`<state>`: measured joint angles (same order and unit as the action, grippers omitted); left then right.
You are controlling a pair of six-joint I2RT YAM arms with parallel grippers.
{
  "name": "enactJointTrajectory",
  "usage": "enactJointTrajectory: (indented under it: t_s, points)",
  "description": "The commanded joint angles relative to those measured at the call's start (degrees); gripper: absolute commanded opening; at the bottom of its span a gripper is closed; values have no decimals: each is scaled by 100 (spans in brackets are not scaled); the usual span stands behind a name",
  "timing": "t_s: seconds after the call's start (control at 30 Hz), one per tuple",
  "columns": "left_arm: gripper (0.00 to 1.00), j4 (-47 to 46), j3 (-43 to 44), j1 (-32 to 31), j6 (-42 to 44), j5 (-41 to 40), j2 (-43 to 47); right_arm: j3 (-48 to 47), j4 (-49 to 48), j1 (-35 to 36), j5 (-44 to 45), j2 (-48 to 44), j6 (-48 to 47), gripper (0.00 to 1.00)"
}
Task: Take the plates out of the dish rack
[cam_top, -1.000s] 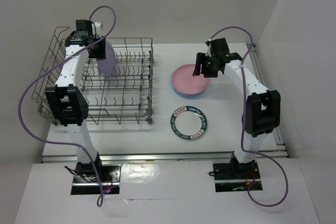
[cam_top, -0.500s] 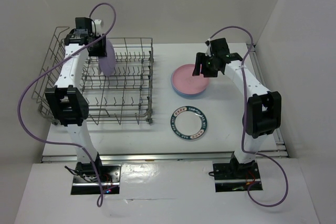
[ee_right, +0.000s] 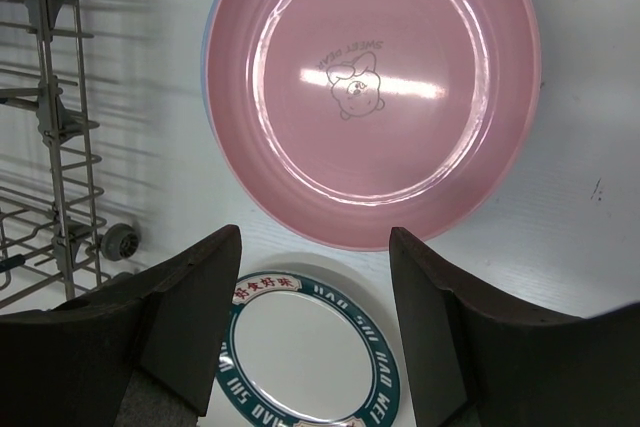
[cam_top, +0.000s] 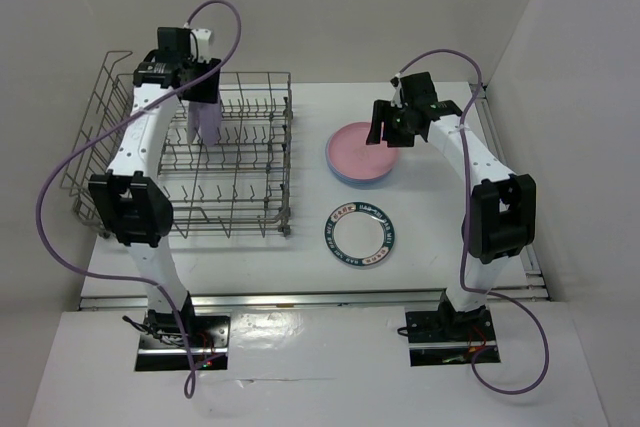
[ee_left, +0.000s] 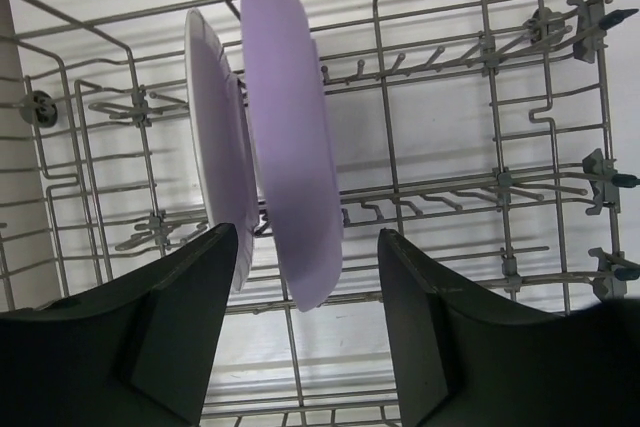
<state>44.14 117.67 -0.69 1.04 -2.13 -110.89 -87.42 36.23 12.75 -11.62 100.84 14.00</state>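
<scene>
Teal-rimmed and lying flat, one plate (cam_top: 362, 231) sits nearest on the table (cam_top: 430, 247). Beyond it the right arm bends forward, and the right gripper (ee_right: 315, 237) points down above a pink plate (ee_right: 380, 97) stacked on a blue plate (ee_right: 207, 47), jaws apart. Farther back the left arm stretches over the dish rack (cam_top: 250, 162). The left gripper (ee_left: 308, 242) is spread either side of a lavender plate (ee_left: 295, 147) standing on edge beside a second lavender plate (ee_left: 215, 147), faces turned sideways.

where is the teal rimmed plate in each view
top external: teal-rimmed plate right of centre, nearer than the pink plate.
left wrist: not in it.
right wrist: bottom centre, below the pink plate, cut by the edge.
shared landmark: dish rack, in all three views.
</scene>
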Motion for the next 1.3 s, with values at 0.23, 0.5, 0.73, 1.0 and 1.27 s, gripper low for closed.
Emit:
enactJointTrajectory:
  t_s: [0.23,0.5,0.73,1.0,1.27]
  points:
    - [83,-503,-121,-406,362,-683,393,-162,33,61,-130,6,-126,68]
    - [82,-301,213,-406,196,-859,-72,-109,86,61,-69,-47,-126,68]
    - [74,-186,266,-406,195,-535,-231,5,86,61,36,-152,-126,68]
    - [63,95,450,-221,-69,-420,-504,58,86,61,37,-258,-178,68]
    - [23,437,826,-221,-130,-437,-845,111,139,113,89,-258,-178,68]
